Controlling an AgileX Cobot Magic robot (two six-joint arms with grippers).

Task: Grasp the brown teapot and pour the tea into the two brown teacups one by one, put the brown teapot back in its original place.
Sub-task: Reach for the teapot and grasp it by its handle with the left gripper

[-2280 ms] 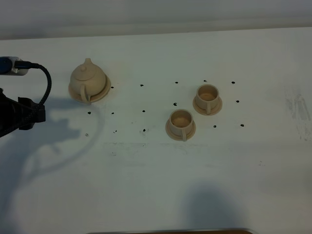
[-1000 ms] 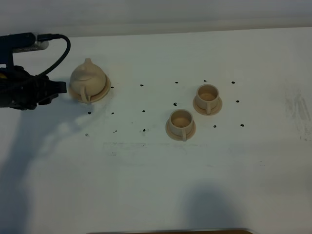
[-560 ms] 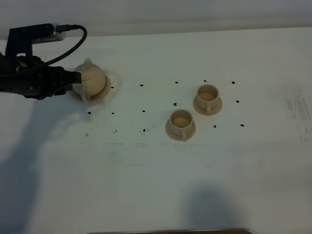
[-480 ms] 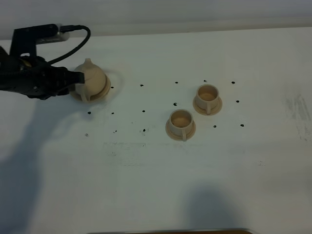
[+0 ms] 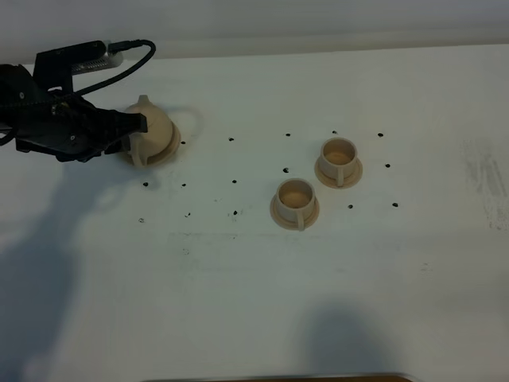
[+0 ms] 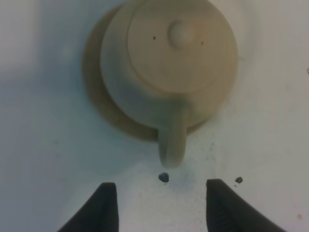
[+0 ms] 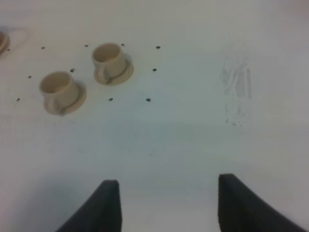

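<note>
Teapot (image 5: 155, 127): upright, lid on, seated on saucer (image 6: 94, 99), far left of table (image 5: 254, 302).
Left claw (image 6: 161, 208): jaws apart, empty, tips just short of the teapot's handle, not touching.
Right claw (image 7: 166, 208): jaws apart, empty, over bare table.
Cups, two: right of centre, well apart from teapot; one nearer (image 5: 296, 201), one farther (image 5: 339, 161), both upright.

light: bright, diffuse, overhead | shadows: soft grey patches on white surface (image 5: 262, 270), largest under left arm (image 5: 56, 127) | focus: wrist views soft; jaws dark, blurred; brown teapot (image 6: 169, 67) ahead of jaws slightly hazy
</note>
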